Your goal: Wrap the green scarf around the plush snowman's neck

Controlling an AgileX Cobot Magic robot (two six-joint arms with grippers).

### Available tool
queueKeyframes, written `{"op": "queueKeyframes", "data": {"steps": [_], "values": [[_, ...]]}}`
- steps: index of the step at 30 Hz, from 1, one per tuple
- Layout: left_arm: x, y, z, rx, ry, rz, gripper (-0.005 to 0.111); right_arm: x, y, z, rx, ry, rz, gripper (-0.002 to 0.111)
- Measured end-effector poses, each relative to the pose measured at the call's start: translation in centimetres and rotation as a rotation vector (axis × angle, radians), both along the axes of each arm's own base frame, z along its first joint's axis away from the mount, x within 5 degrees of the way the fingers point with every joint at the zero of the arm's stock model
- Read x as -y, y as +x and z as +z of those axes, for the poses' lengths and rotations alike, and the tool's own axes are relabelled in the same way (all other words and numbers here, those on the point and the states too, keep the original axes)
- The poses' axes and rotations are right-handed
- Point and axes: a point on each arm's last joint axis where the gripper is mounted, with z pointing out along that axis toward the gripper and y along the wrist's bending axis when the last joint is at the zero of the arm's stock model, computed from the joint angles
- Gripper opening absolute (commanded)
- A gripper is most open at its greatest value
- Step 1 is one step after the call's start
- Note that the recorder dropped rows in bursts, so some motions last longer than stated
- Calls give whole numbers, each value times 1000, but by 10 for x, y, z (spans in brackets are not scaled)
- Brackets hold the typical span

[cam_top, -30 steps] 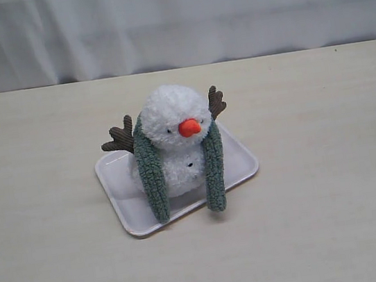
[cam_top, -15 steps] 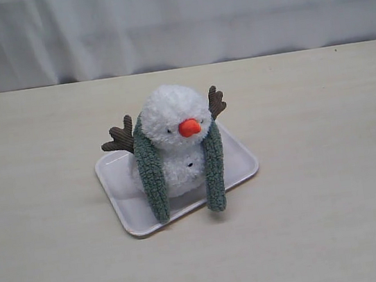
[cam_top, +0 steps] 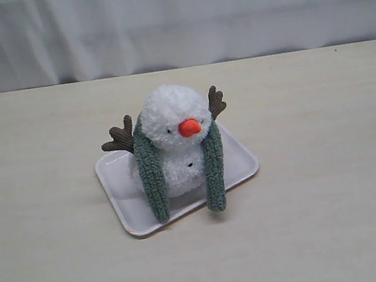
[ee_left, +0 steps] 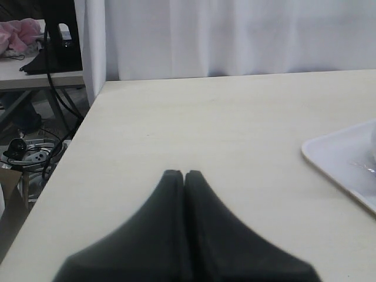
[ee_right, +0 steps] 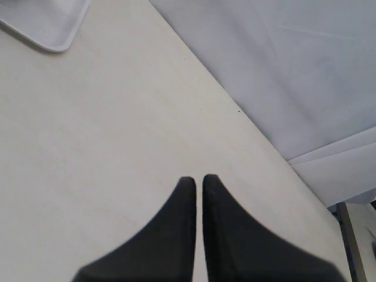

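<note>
Left pincer (ee_left: 185, 173) and right pincer (ee_right: 198, 179) clenched, empty, well apart from fluffy white plush snowman (cam_top: 172, 126). Nothing moved lately: fuzzy dark-green fabric scarf (cam_top: 153, 181) draped on it, ends uncrossed; draping probably finished.

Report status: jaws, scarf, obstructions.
Left gripper, right gripper: jaws shut, empty. Green scarf draped behind neck of plush snowman, ends hanging in front, uncrossed. Nothing in the way.
</note>
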Motion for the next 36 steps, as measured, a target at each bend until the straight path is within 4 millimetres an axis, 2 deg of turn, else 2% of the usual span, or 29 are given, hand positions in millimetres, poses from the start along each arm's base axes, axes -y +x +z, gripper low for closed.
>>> {"op": "queueKeyframes", "data": {"steps": [8, 18, 28, 36], "values": [[0, 0, 0, 0, 0, 0, 0, 0, 2, -21, -51, -7, 0, 4], [0, 0, 0, -2, 0, 0, 0, -1, 5, -12, 54, 0, 6, 4], [0, 0, 0, -2, 0, 0, 0, -1, 5, -11, 60, 1, 7, 4], [0, 0, 0, -2, 0, 0, 0, -4, 5, -11, 56, 89, 12, 4]]}}
